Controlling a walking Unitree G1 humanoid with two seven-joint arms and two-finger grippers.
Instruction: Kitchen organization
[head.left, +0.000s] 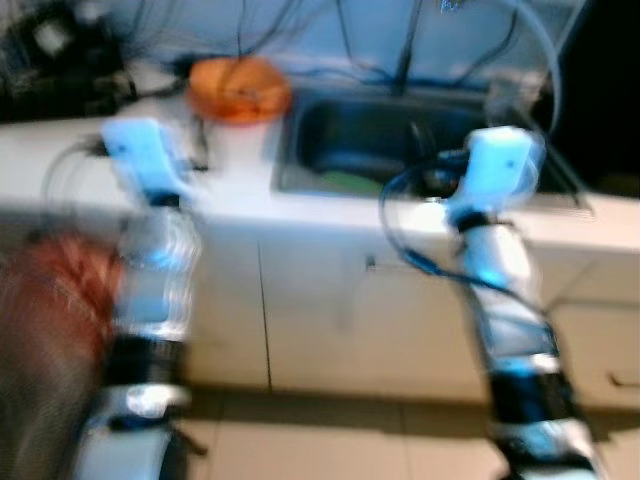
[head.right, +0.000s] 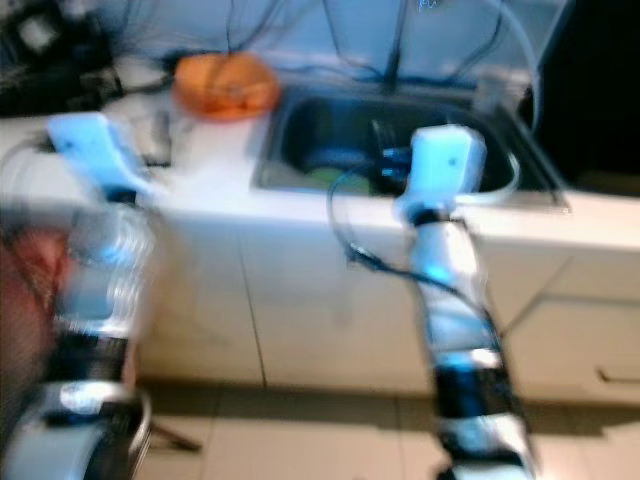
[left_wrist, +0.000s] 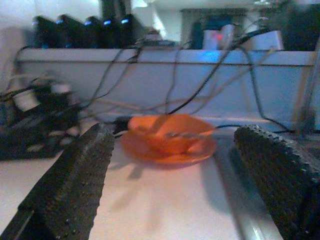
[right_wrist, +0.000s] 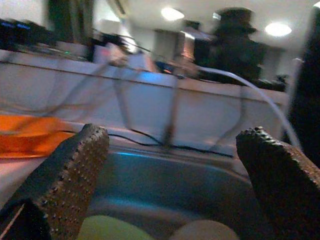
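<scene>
An orange bowl on an orange plate (head.left: 239, 89) (left_wrist: 170, 135) stands on the white counter (head.left: 230, 180), just left of the steel sink (head.left: 400, 140). My left gripper (left_wrist: 175, 185) is open above the counter, a little short of the plate. Over the sink's front rim, my right gripper (right_wrist: 170, 190) is open too. Green and pale things (right_wrist: 150, 231) lie in the basin (right_wrist: 165, 180). The head views are blurred.
Dark boxes and cables (head.left: 60, 60) crowd the counter's back left. Cables hang down the wall behind the sink (left_wrist: 200, 75). White cabinet doors (head.left: 330, 310) are below the counter, over a tiled floor. A reddish-brown blur (head.left: 60, 290) is at the left edge.
</scene>
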